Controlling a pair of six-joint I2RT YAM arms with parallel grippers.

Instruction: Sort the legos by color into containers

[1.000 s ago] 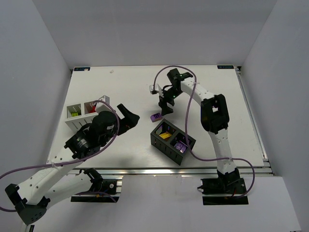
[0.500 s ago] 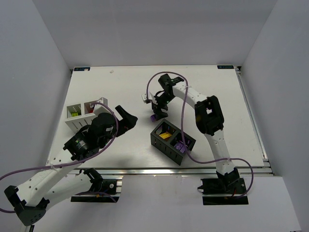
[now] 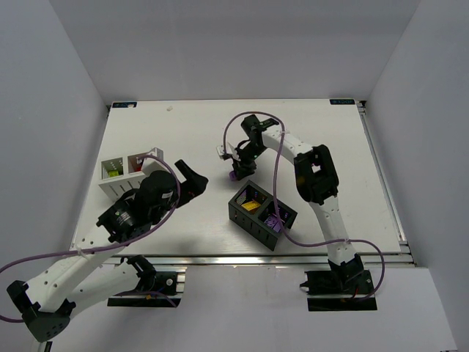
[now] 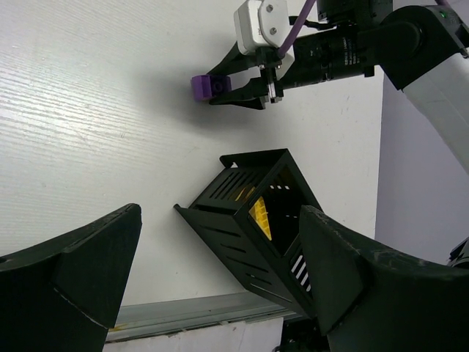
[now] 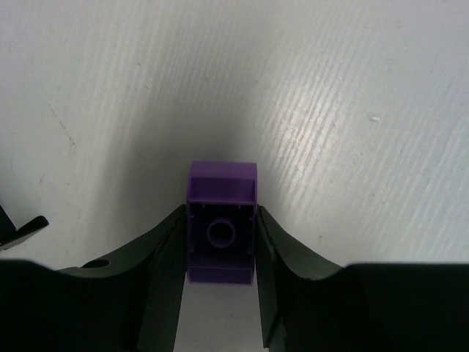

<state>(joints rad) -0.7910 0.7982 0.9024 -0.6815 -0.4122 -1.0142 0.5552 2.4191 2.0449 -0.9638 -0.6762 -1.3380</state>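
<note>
A purple lego lies on the white table just above the black container, its hollow underside facing the right wrist camera. My right gripper is shut on it, one finger pressed against each side; the top view shows the same grip. The black container holds a yellow lego in one cell and a purple one in the other. My left gripper stands open and empty between the two containers. The white container holds a green lego and a red one.
In the left wrist view the black container sits between my left fingers' line of sight, with the right gripper and its purple lego beyond. The table's front rail runs close below the black container.
The right gripper came down and left from the far side onto the purple lego and closed its fingers on it. The left arm stayed almost still.
</note>
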